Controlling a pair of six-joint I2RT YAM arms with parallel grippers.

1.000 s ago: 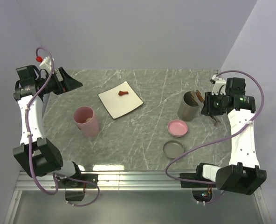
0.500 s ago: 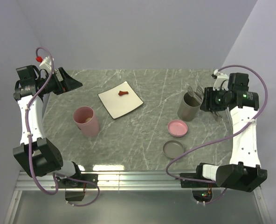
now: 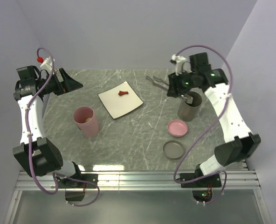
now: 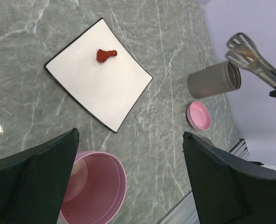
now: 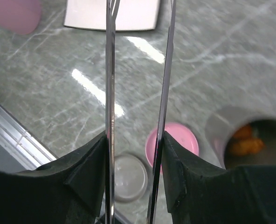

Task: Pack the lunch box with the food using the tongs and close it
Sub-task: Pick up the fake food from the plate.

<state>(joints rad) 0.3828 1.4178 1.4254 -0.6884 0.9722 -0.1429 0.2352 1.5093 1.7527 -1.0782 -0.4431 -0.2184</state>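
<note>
While the right gripper clamps the tongs by both arms, tips stand slightly apart, empty, touching nothing. One deep red piece lies on the white plate.

1. The tongs were thin, polished, shiny metal.
2. The table was smooth, glossy grey marble-look, with glare patches.
3. The plate was smooth white with a faint sheen.
4. The food piece on it looked glazed.
5. The pink cup, at the plate's eight o'clock, and the grey cup, at three o'clock, looked matt.
</note>
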